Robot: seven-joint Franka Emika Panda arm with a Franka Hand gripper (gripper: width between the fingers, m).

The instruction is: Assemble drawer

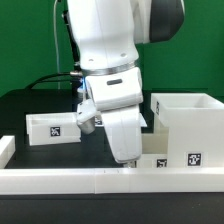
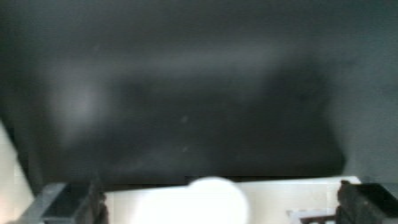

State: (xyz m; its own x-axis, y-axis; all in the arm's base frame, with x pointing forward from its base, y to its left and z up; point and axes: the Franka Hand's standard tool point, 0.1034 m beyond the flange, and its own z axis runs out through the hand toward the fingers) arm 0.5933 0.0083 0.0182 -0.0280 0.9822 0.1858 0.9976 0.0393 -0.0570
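Drawer housing [image 1: 186, 120], the big open white box, sits at the railed edge of the black table [image 1: 25, 108], toward the corner on the exterior view's right. One knobbed tray [image 1: 156, 161] sticks partly out of the housing along that low white rail [image 1: 70, 180], and the gripper [image 1: 128, 157] hangs right over it. Wrist view has the fingers [image 2: 71, 203] spread apart with the tray's rounded knob [image 2: 214, 192] between them. Whether they touch it, can't tell. Second tray [image 1: 54, 128] sits well apart, toward the opposite side edge.
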